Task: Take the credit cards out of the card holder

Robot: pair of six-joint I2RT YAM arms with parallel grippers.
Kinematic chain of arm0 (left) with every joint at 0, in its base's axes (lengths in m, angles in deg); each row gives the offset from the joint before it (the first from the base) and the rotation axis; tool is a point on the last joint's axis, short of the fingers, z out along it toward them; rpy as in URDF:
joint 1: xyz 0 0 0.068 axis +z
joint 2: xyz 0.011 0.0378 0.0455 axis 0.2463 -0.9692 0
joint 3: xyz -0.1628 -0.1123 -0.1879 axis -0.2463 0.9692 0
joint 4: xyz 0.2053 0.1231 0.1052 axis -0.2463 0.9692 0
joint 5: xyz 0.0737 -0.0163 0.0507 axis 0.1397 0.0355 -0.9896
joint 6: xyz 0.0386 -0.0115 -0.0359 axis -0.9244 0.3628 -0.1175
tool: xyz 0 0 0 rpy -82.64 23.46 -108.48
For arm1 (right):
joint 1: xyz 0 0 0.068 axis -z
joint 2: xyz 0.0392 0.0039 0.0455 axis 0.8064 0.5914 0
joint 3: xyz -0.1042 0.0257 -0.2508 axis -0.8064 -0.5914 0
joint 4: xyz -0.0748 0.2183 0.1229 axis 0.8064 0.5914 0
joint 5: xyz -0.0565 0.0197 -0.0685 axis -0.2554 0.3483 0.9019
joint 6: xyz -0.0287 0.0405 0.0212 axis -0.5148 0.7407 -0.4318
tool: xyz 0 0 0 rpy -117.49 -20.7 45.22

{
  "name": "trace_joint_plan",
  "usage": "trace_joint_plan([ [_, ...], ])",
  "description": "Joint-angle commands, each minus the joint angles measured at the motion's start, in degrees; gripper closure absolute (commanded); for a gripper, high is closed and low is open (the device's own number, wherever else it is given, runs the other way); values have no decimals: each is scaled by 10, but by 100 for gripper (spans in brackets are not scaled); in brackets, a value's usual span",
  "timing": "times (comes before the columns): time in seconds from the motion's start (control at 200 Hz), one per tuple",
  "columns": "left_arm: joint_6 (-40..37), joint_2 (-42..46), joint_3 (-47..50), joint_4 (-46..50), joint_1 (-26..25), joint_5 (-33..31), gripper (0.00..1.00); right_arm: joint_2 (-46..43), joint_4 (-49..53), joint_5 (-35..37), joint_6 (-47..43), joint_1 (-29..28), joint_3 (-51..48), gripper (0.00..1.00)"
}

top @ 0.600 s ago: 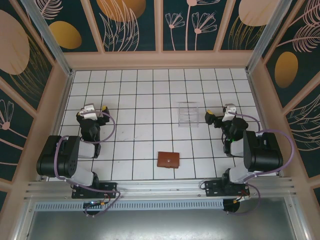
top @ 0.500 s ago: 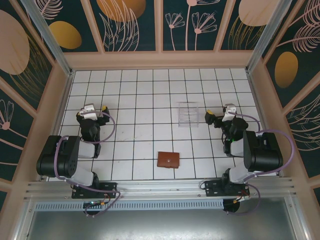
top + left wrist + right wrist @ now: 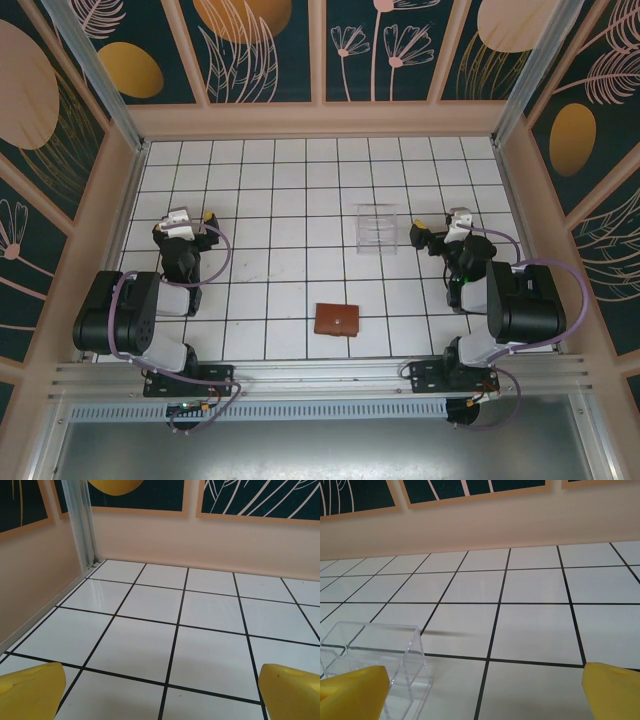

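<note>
Both arms sat parked, nothing in hand.

- Left gripper (image 3: 160, 695): yellow fingers (image 3: 30, 692) spread wide with bare tile between them. It faced the far left corner of the tiled table (image 3: 280, 180).
- Right gripper (image 3: 485, 695): also spread wide and empty.
- A clear plastic box (image 3: 375, 650) stood just beside the right gripper, low on its left, apart from the finger.
- Card holder (image 3: 337, 320): brown, folded shut, flat on the tiles. It lay between the two grippers but behind both, back toward the arm bases. It was to the right of the left gripper, to the left of the right one, and well apart from each.
- Credit cards: hidden, and judged to be inside the shut holder.

Judgement: the task was not yet begun, and reaching for the holder comes first.

Risks from here:
- Both grippers pointed away from the holder, so each arm must pull back and turn inward. If both converge on one small target, the wrists could clash.
- A leftward sweep by the right arm could clip the clear box and shove it across the tiles.
- The holder looked light and the tiles looked slick. A one-sided tug at the flap would likely drag it rather than open it, so one gripper should pin it while the other lifts.
- The cards are thin. A shallow pinch could slip off an edge, and a deep one could catch the leather too and lift the whole holder.
</note>
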Motion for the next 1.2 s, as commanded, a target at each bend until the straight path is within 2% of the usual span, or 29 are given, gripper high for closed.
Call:
trace_joint_plan([
  [0.0,-4,1,2,-25,3,10,1,2,-29,-9,-13,4,-2,1],
  [0.265,-5,1,3,-26,4,10,1,1,-30,-8,-11,5,-2,1],
  [0.38,-5,1,2,-26,3,10,1,5,-18,69,12,-1,6,1],
  [0.525,-5,1,2,-25,3,9,1,5,-13,82,11,-7,7,1],
  [0.596,-5,3,5,-31,3,8,1,1,-3,125,11,-20,12,1],
  [0.651,-7,8,5,-27,3,7,1,-13,35,152,6,-31,27,1],
  [0.791,0,66,-18,70,1,-10,1,-48,179,151,1,-42,88,1],
  [0.946,44,144,-57,209,-4,-60,1,-66,336,162,16,-58,159,1],
  [1.031,94,176,-88,287,-12,-73,1,-72,424,181,30,-71,202,4],
  [1.091,139,187,-110,334,-19,-58,1,-69,499,184,55,-77,242,9],
  [1.191,165,194,-156,425,-47,-26,2,-56,602,149,88,-81,301,14],
])
